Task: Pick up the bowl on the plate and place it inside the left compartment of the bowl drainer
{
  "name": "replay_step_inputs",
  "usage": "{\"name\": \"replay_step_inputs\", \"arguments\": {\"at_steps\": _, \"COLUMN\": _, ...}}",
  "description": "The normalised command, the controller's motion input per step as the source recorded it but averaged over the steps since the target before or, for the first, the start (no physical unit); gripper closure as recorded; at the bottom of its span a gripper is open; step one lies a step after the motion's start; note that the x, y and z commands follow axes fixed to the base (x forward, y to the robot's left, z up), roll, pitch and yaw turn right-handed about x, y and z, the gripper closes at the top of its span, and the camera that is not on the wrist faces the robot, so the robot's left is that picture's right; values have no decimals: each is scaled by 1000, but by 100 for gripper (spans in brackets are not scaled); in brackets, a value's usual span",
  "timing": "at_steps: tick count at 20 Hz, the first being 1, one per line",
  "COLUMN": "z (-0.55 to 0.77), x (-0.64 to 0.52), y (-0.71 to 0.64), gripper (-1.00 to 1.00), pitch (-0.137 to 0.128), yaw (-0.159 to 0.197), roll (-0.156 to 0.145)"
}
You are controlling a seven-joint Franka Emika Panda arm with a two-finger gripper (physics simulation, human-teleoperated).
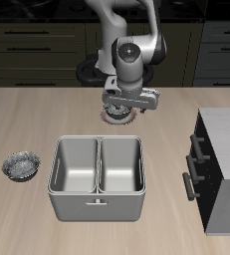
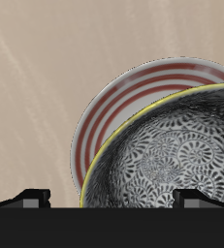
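Note:
The bowl, silvery-grey with a yellowish rim, sits on the plate, whose red rings show beside it. My gripper hangs open just above them. One fingertip is over the bowl's inside, the other fingertip is outside its rim. In the exterior view my gripper covers only the back part of the bowl, and only an edge of the plate shows. The bowl drainer stands nearer the table's front edge, with both wells empty.
A second, identical bowl lies on the table beside the drainer. A dark cabinet with bar handles stands on the drainer's other side. Dark drawers line the wall behind the table.

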Motion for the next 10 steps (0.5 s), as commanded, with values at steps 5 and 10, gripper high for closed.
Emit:
{"name": "replay_step_inputs", "arguments": {"at_steps": 5, "z": -143, "x": -223, "y": -144, "gripper": -100, "pitch": 17, "yaw": -54, "roll": -24}}
{"name": "replay_step_inputs", "arguments": {"at_steps": 10, "z": -177, "x": -72, "y": 43, "gripper": -100, "pitch": 18, "yaw": -51, "roll": 42}}
